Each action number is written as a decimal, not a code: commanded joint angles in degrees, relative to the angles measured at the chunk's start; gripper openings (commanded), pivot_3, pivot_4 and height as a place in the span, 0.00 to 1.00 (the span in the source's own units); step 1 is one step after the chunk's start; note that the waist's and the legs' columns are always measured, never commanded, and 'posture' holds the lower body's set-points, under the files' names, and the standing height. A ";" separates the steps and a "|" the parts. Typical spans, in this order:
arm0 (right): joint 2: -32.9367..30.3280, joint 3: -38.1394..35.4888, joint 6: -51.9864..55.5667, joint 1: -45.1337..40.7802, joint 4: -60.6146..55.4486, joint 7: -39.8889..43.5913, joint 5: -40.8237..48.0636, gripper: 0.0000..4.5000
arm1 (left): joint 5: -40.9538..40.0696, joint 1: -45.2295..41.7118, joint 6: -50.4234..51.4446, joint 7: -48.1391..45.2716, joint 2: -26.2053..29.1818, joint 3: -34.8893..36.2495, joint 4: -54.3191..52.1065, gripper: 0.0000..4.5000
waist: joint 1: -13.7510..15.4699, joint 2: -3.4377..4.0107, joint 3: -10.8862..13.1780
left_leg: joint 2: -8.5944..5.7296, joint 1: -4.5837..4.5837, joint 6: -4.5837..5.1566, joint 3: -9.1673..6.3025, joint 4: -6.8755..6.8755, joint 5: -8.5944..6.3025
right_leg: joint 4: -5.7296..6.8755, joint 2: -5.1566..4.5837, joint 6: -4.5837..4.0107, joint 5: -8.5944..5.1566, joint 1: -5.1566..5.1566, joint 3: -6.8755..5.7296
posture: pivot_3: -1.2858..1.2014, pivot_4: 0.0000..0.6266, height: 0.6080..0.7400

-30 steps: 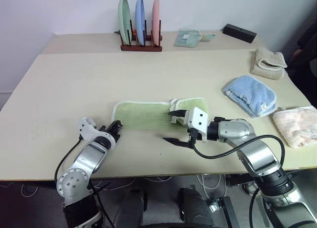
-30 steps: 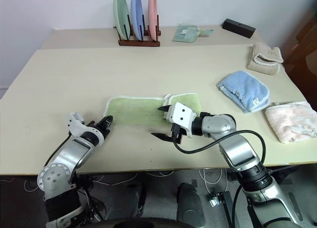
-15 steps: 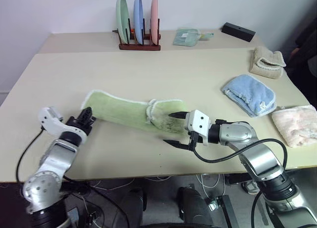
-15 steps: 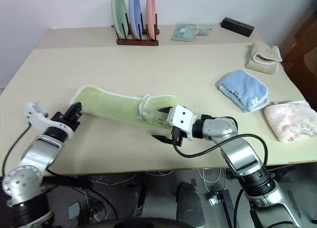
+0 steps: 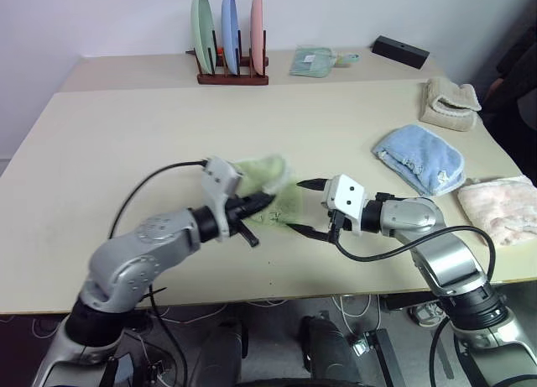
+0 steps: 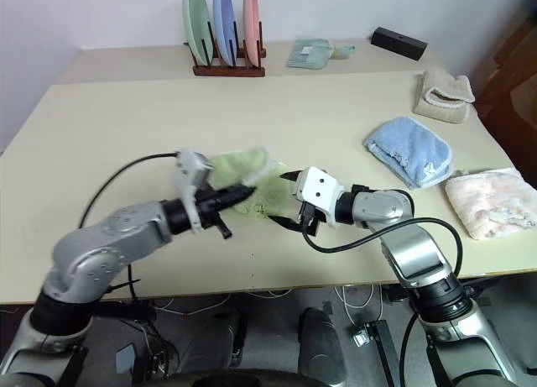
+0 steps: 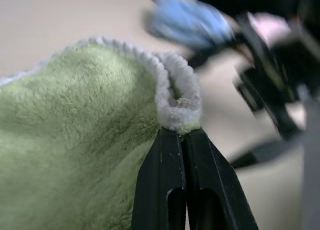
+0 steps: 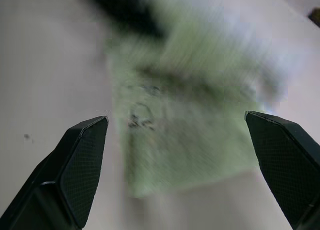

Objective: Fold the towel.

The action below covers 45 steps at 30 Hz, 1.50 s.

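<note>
My left gripper [image 7: 181, 132] has its jaws clenched on the white scalloped edge of the light green towel [image 5: 273, 194], lifting that end over the rest of the cloth. The towel sits bunched near the middle of the counter [image 5: 126, 135], btwn my two grippers. My right gripper [image 5: 306, 206] points at the towel from the right w/ jaws released wide, holding nothing. A faint dark embroidered motif shows on the towel in the right wrist view; too blurred to read, no legible writing or brand anywhere. Further right lie a light blue towel [image 5: 419, 159], a beige folded towel [image 5: 451, 106] and a pink towel [image 5: 502, 209]. At the back stands a plate rack [image 5: 231, 47].
</note>
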 commanded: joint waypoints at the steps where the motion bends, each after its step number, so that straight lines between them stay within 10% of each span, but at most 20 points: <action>1: -0.80 -2.33 -0.60 1.28 -2.27 -0.64 0.17 1.00 | 5.09 -3.07 0.46 -2.79 -1.27 -3.80 1.97 0.01 | -0.15 -0.01 0.01 | 0.00 0.00 0.00 0.00 0.00 0.00 | 0.00 0.00 0.02 -0.01 0.00 0.00 | 0.52 0.24 1.00; 9: -2.31 -4.29 -0.20 4.43 -3.79 -1.74 -0.37 1.00 | 9.86 -4.27 2.03 -6.17 -5.17 -5.06 6.45 0.01 | -0.21 -0.01 0.02 | -0.01 -0.01 0.01 -0.02 0.02 0.00 | 0.03 -0.01 0.17 0.03 -0.01 0.01 | 0.52 0.24 1.00; 14: -3.23 -4.81 -0.59 4.58 -3.09 -1.46 -0.56 1.00 | 6.21 -1.88 3.85 -8.07 -5.30 0.61 2.76 0.40 | -0.12 -0.02 0.02 | -0.01 -0.01 0.01 -0.05 0.03 0.00 | 0.04 -0.01 0.20 0.04 0.00 0.00 | 0.52 0.24 1.00; 18: -3.87 -6.81 0.64 3.68 -2.35 -0.22 2.00 0.73 | -2.70 3.24 2.59 -13.01 -2.19 12.83 -4.22 0.72 | -0.37 0.00 0.05 | 0.01 -0.01 0.01 -0.05 0.00 -0.01 | 0.06 -0.01 0.18 0.03 -0.04 0.01 | 0.52 0.24 1.00; 21: -3.49 -8.60 1.78 2.96 -1.89 0.08 4.05 0.37 | -4.67 5.47 2.54 -11.77 -1.40 18.59 -4.99 0.72 | -0.16 0.00 0.05 | 0.02 0.00 0.01 -0.06 0.02 0.00 | 0.08 -0.01 0.08 -0.02 -0.04 0.00 | 0.52 0.24 1.00; 25: 0.40 -12.19 7.11 -0.93 -2.24 -1.42 11.47 0.00 | 1.36 5.42 -0.53 -5.52 -1.04 23.45 -2.55 0.39 | -0.01 -0.03 0.06 | 0.00 0.00 0.01 -0.09 0.11 0.00 | 0.08 -0.01 0.06 -0.01 0.05 -0.01 | 0.52 0.24 1.00; 29: 6.05 -10.40 11.43 -4.62 -2.94 -4.71 14.39 0.00 | 9.44 2.88 -3.38 -2.06 -1.62 19.55 1.24 0.01 | -0.01 -0.03 0.07 | -0.01 0.01 0.01 -0.14 0.08 0.00 | 0.08 0.00 0.13 0.02 0.05 -0.04 | 0.52 0.24 1.00; 45: 16.42 3.32 2.01 -3.98 22.18 -13.94 -2.79 0.00 | 26.09 2.73 -15.90 -4.02 -10.88 7.81 24.18 0.01 | -0.27 0.10 -0.07 | -0.04 0.11 0.00 -0.16 0.04 0.00 | 0.17 0.01 0.27 0.11 0.07 -0.06 | 0.52 0.24 1.00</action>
